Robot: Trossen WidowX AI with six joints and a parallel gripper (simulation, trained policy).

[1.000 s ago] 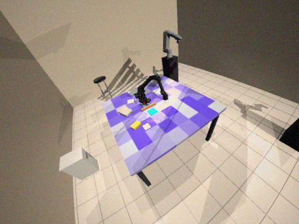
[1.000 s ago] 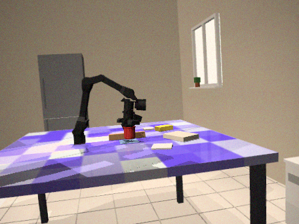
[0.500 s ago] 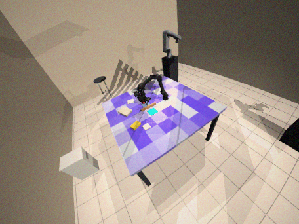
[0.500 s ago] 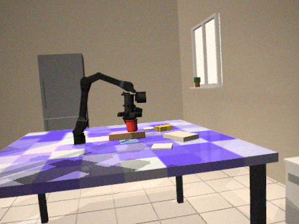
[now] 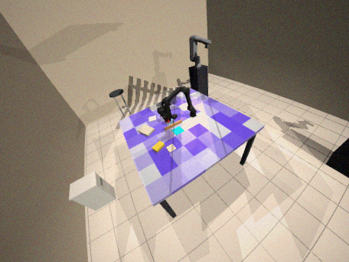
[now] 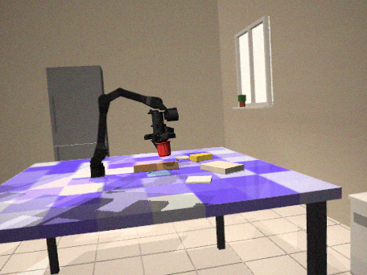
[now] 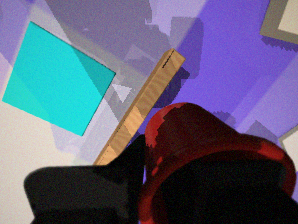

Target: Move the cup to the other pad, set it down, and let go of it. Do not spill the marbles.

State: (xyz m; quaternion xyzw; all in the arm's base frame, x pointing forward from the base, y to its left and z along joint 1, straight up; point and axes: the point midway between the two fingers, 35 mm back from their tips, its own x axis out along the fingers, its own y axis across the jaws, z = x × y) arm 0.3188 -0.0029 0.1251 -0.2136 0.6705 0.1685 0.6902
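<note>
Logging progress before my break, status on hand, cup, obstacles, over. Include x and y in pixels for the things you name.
Hand [image 5: 167, 119] [image 6: 162, 141] shut on red tapered cup [image 6: 163, 149] [image 7: 187, 125]. Cup held above tabletop, slightly tilted. Long wooden bar [image 5: 173, 125] [image 6: 156, 166] [image 7: 136, 116] beside bright cyan square pad [image 5: 177, 130] [image 7: 59, 79].

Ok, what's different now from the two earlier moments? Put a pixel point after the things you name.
The red cup [image 5: 167, 121] [image 6: 163, 149] [image 7: 185, 125] has risen, drifting slightly right in the exterior view: first it was low in front of the wooden bar [image 5: 173, 125] [image 6: 154, 166] [image 7: 140, 107], now it shows above it, leaning a little. The arm went up with it. The jaws are shut on the cup; no release shows. The bar and yellow block [image 5: 158, 146] [image 6: 201, 157] stayed put.
</note>
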